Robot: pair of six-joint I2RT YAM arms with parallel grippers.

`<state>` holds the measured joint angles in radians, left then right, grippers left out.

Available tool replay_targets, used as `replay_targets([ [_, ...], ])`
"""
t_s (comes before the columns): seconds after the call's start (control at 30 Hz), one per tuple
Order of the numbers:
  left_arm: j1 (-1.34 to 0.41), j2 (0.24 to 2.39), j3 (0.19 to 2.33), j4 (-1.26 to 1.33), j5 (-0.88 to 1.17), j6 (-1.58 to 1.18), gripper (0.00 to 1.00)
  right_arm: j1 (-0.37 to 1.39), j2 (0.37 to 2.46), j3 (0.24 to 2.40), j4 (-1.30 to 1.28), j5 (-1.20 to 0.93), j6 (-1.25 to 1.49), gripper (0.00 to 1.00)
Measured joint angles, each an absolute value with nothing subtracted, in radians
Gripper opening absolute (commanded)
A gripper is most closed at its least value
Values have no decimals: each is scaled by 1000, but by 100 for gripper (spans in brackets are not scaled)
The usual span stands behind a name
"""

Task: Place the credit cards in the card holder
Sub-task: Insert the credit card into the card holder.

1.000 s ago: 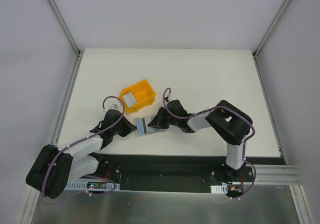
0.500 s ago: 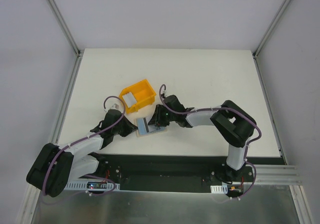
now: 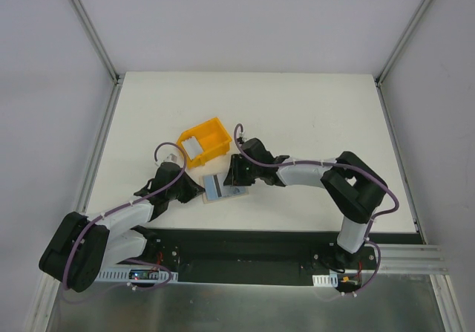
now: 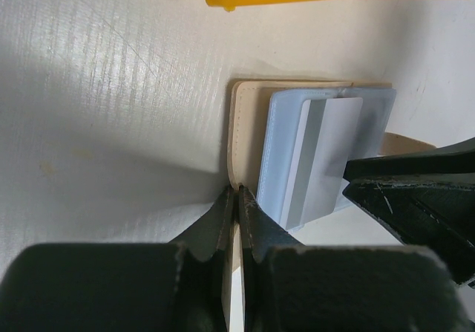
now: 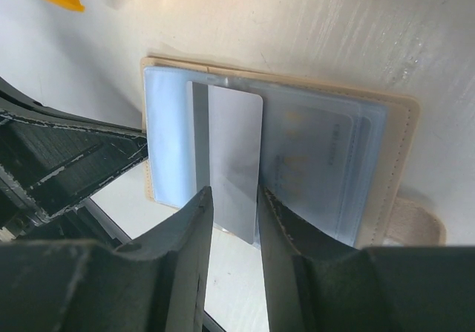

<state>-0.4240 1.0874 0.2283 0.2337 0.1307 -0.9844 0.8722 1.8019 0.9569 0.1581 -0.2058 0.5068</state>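
Both end effectors: left end effector [image 4: 237, 198] clamped together on the card holder's [image 4: 245, 139] beige edge; right end effector [image 5: 234, 220] fingers apart, astride a silvery credit card [image 5: 226, 161].
Card holder: lies open by the surface's [image 3: 312, 116] near edge, left of middle, just beside the yellow bin [image 3: 204, 142].
Room: surface stretches wide toward far and right edges.
Hidden: card's end under right fingers; sleeved card blurred.

No legible txt anywhere. Faint embossed chars on one credit card [image 5: 319, 148] inside the card holder [image 5: 404, 150] were too blurred to read.
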Motion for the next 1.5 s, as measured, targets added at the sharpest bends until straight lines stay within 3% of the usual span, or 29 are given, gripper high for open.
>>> replay_targets([
  [1.07, -424, 1089, 228, 237, 130, -984, 0, 906, 1926, 1107, 88, -314, 458, 31],
  [1.5, -424, 1089, 225, 242, 138, -984, 0, 926, 1884, 1140, -67, -157, 383, 32],
])
